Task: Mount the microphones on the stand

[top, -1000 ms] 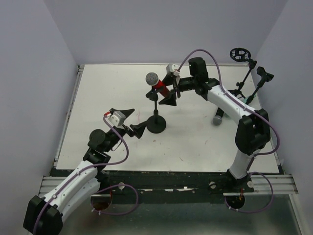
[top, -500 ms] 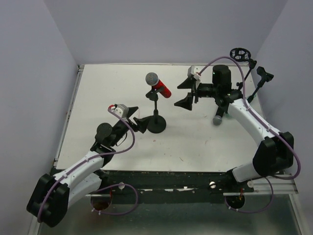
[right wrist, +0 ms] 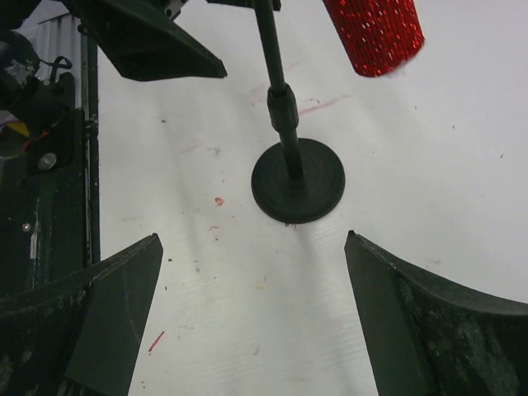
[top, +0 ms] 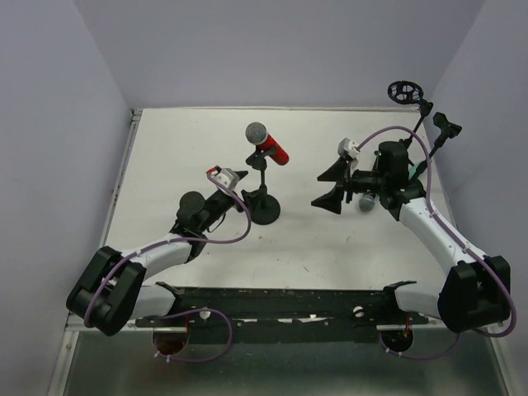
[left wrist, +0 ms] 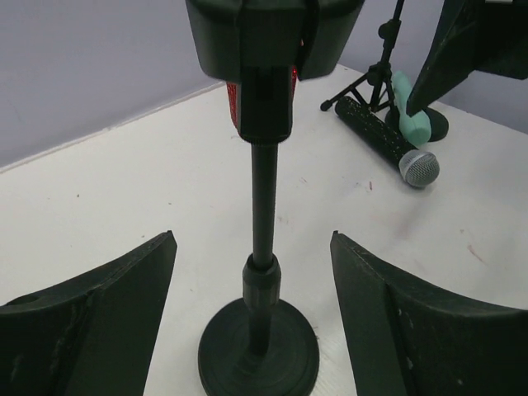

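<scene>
Red microphone [top: 271, 148] clipped at a tilt on round-base stand [top: 264, 211], left gripper [left wrist: 252, 241] fingers apart either side of its pole, right gripper [top: 319, 190] spread wide, empty, black microphone [left wrist: 381, 142] and mint-green microphone [left wrist: 410, 115] lying on table [top: 181, 148].

mounted microphone [top: 269, 148] on central stand [top: 265, 211], loose microphones [left wrist: 384, 141] lying far right

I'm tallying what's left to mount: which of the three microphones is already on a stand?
The red microphone, clipped atop the round-base stand; the black microphone and the green microphone lie on the table.
</scene>
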{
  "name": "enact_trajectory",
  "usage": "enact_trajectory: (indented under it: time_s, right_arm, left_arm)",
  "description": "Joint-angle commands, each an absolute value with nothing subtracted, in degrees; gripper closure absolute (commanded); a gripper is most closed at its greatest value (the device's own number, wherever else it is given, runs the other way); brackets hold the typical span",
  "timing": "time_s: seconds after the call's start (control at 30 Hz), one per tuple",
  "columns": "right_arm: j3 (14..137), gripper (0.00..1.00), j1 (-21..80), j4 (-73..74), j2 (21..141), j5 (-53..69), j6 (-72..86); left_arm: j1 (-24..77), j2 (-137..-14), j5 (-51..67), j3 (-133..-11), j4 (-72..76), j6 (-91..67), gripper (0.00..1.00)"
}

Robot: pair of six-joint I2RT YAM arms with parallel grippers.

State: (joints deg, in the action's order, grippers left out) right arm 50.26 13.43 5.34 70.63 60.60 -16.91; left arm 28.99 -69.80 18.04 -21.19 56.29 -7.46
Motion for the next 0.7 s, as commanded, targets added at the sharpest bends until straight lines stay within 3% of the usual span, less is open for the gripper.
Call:
enact_trajectory:
  time_s: [0.0, 0.47, 0.67]
  right_arm:
    - [49.13, 0.00, 11.78, 2.55, 71.46, 64.95, -15.73]
    - [50.36, 0.00, 11.86, 6.59, 71.89, 65.92, -19.86]
    - [50.80, 0.00, 11.78, 7.47, 72.16, 66.88, -20.13]
  left_arm:
    - [29.44, -73.82, 18.64, -25.22, 62.83, -3.25, 0.20]
    - [31.46, -80.77, 16.61, -29.18, 65.03, -3.69, 0.50]
    - [31.73, -82.44, 15.12, -29.79, 67.59, -4.04, 0.56]
